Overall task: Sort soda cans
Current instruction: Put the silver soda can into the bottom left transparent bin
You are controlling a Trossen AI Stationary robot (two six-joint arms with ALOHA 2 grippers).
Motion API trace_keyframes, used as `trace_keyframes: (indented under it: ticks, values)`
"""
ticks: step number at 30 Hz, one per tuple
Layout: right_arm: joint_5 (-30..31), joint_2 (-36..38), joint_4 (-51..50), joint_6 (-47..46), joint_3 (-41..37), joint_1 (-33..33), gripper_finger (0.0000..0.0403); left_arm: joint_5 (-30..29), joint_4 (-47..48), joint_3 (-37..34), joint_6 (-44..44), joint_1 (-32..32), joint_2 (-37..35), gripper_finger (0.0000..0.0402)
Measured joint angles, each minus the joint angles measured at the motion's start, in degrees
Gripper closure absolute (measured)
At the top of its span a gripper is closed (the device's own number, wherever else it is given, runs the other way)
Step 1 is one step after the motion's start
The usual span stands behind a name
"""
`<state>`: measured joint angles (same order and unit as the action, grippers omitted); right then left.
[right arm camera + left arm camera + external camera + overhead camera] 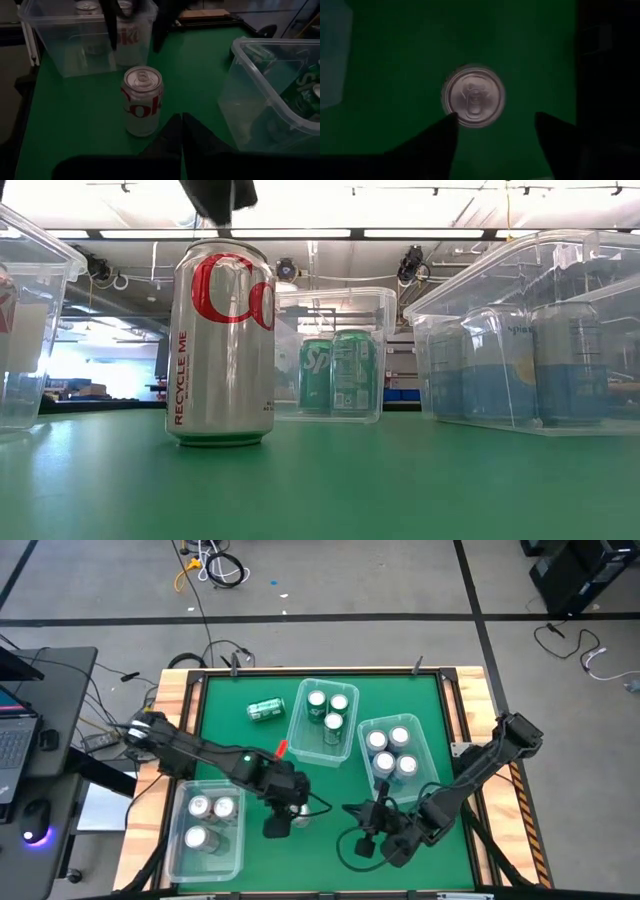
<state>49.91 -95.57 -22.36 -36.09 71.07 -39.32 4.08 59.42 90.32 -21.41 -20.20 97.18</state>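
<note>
Silver-white with red letters, one soda can [220, 345] stands upright on the green table [240, 740], a little in front of its middle and just right of the left bin [205, 830]. The left gripper [492, 132] hangs directly above this can with its two fingers apart, and they do not touch it. In the left wrist view the shiny top shows between and beyond the dark fingertips.

The right gripper [181, 131] is well above the table to the right of the can, fingers pressed together, holding nothing.

The left bin holds three silver-white cans [208, 818]. The middle bin [325, 720], far from the front, holds three green cans [328, 710]. The right bin [395, 755] holds four blue cans [392, 752]. One green can [266, 711] lies on its side on the table, to the left of the middle bin.
</note>
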Motion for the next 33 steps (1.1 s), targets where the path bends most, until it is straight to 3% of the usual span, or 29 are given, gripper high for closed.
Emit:
trace_keyframes:
  ticks: [4, 9, 33]
  values:
    - [-0.36, 0.0, -1.62, -1.51, 0.0, -0.16, 0.0403, 3.09, 0.64, 0.0, 1.55, 1.45, 3.05, 0.0085]
    - [-0.79, 0.0, -3.12, -2.97, 0.0, -0.43, 0.0403, 4.57, 0.76, -0.02, 3.0, 2.92, 5.15, 0.0055]
    - [-0.94, 0.0, -3.39, -3.36, 0.0, -0.67, 0.0403, 3.49, -7.39, -2.78, 4.6, 3.01, 7.46, 0.005]
